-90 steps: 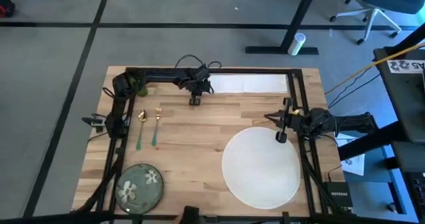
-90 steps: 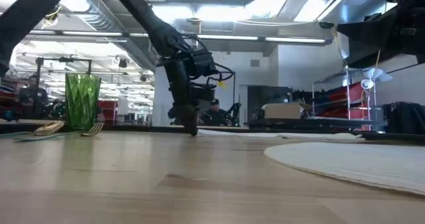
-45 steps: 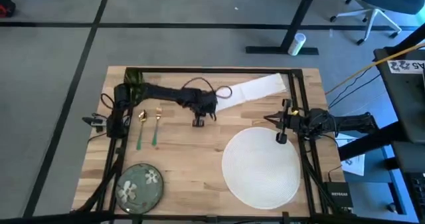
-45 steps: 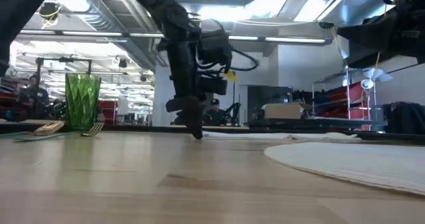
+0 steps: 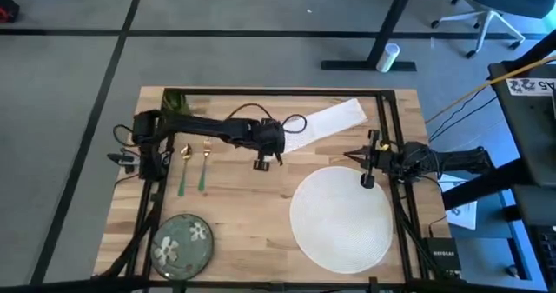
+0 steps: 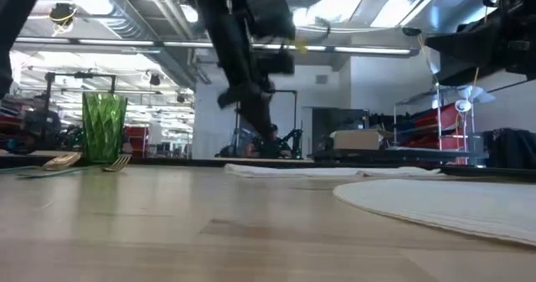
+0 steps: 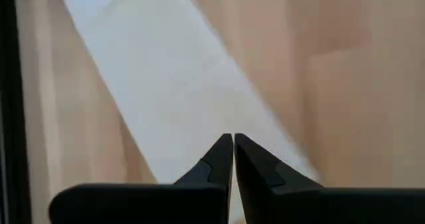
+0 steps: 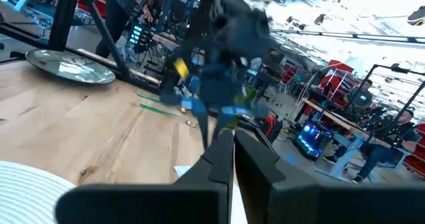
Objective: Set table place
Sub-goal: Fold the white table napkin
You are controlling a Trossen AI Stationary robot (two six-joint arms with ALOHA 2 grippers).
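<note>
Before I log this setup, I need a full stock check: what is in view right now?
table: one, pale wood, black frame.
placemat: one, white, round, table's right half.
plate: one, green floral, near left corner.
napkin: one, white, lying askew at the far edge.
fork: one, green, left side.
gold utensil: one, beside the fork.
cup: one, green, far left corner.
office chair: one, on the floor beyond the table.
left hand: shut, raised over the table's middle.
right hand: shut, over the placemat's far right edge.
</note>
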